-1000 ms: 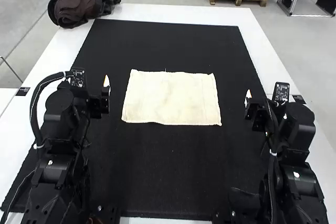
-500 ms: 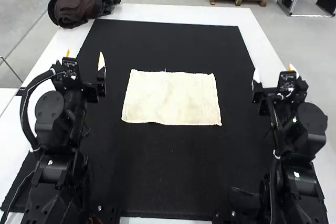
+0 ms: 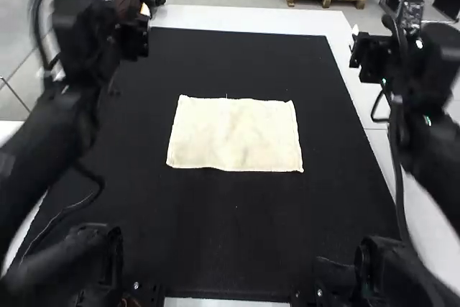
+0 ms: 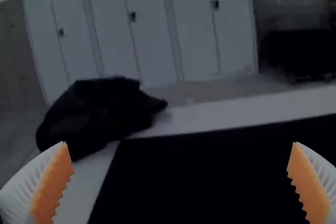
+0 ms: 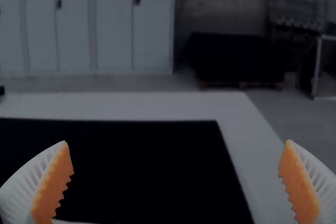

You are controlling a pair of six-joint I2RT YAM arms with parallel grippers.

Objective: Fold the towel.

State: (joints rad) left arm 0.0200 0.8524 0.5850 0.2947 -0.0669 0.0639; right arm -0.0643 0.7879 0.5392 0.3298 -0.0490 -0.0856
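White worktop lay under our black mat, its long sides running from six to twelve o'clock. Taking the towel as the clock's centre, we had a dark bundle at eleven, by the worktop's far corner, and our left gripper between ten and eleven, fingers spread wide. Our cream towel rested flat on the mat as a wide rectangle. At two o'clock we held our right gripper, its fingers also well apart.
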